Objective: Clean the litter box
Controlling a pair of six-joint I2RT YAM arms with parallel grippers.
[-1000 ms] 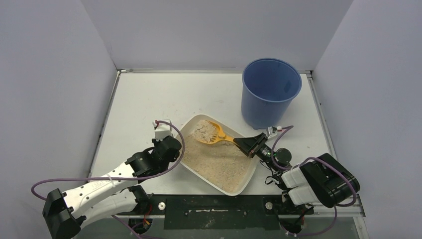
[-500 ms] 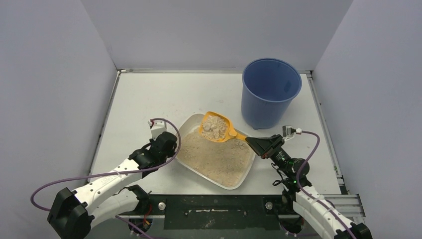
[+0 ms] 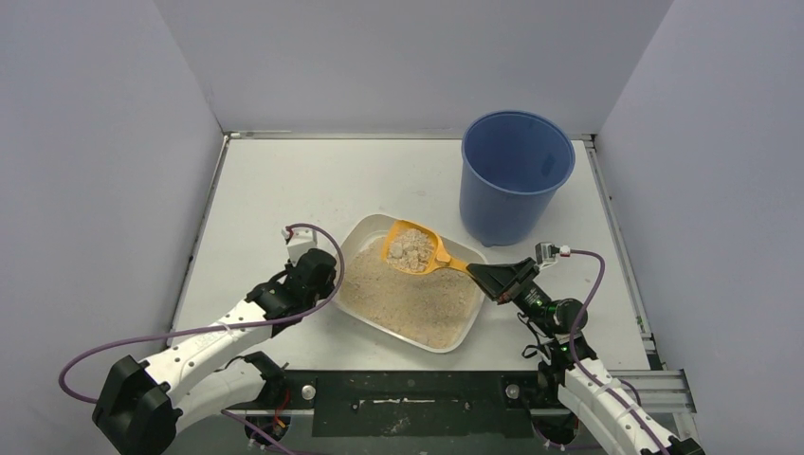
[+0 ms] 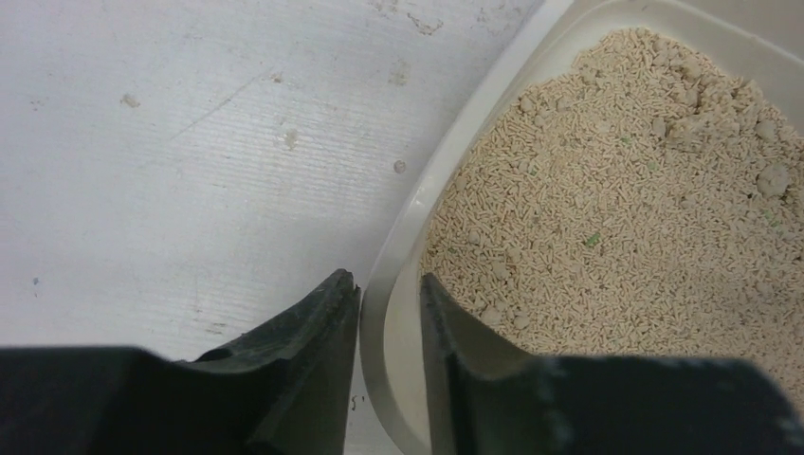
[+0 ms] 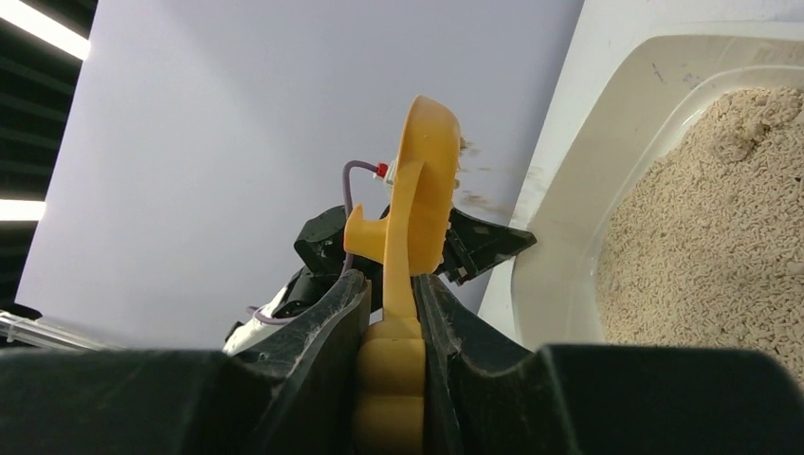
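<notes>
Top external, layout: the litter box point(image 3: 364, 235) sits on the white table point(image 3: 284, 190) between the two arms, with the blue bucket point(image 3: 515, 175) behind it and to the right.
Top external, grip: the right gripper point(image 3: 484, 276) pinches the handle of the orange scoop point(image 3: 414, 248). The scoop is loaded with clumps and hangs above the far end of the tray.
Top external, risk: there is bare table to cross on the way to the bucket. A tilt or jerk would likely drop clumps there, and a low pass could knock the bucket's rim.
Top external, writing: none legible.
Left wrist, grip: the left gripper point(image 4: 389, 289) has its fingers open across the tray's rim point(image 4: 474, 114), one outside and one over the litter point(image 4: 616, 190).
Left wrist, risk: the rim is not held, only between the open fingers. If it slips, the tray may slide or turn.
Left wrist, writing: none.
Right wrist, grip: the fingers are clamped on the ribbed handle point(image 5: 391, 379).
Right wrist, risk: loose grains show in the air beside the bowl point(image 5: 422, 180). Any roll of the wrist would probably shed more.
Right wrist, writing: none.
</notes>
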